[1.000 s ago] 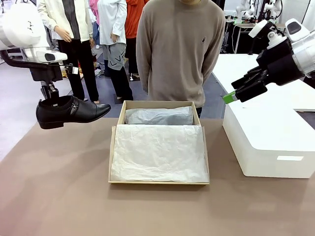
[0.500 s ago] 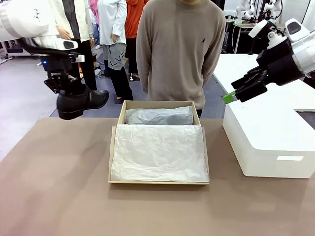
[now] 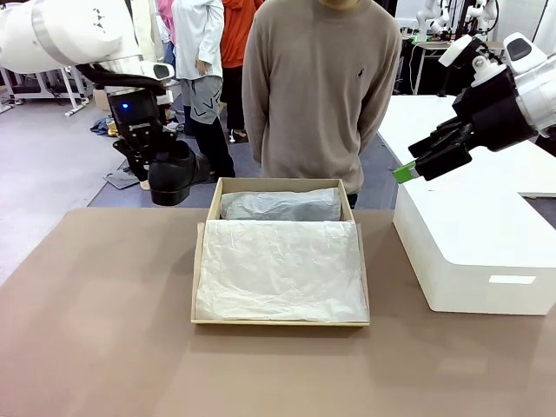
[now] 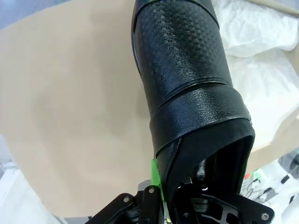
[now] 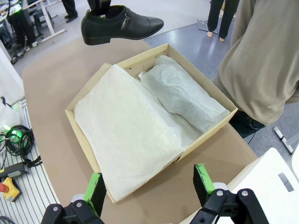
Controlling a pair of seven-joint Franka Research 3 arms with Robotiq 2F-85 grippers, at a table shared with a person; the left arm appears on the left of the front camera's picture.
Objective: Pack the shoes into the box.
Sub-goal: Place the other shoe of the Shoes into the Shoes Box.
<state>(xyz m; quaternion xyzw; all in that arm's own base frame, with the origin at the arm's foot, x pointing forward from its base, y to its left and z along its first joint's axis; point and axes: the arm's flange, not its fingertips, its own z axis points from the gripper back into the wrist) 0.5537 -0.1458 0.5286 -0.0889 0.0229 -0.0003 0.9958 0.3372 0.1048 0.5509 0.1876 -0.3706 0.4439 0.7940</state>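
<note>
Jaws on your left arm are clenched on one black dress shoe (image 3: 174,169). In the front view it hangs in the air just past the far-left corner of the cardboard shoebox (image 3: 201,261). White tissue paper (image 3: 278,269) covers the near part of the box, and a paper-wrapped bundle (image 3: 280,205) lies along its far wall. Your right jaws stand released and empty above the white block (image 3: 473,252) at the right. A person (image 3: 317,87) stands at the far side of the table (image 3: 104,347).

In the left wrist view the grip sits at the shoe's heel opening, with a green pad (image 4: 154,179) against the outside of the collar.

In the right wrist view the green-padded fingers (image 5: 96,186) stand apart with nothing between them, over the near end of the box. The shoe's side buckle strap shows here.
</note>
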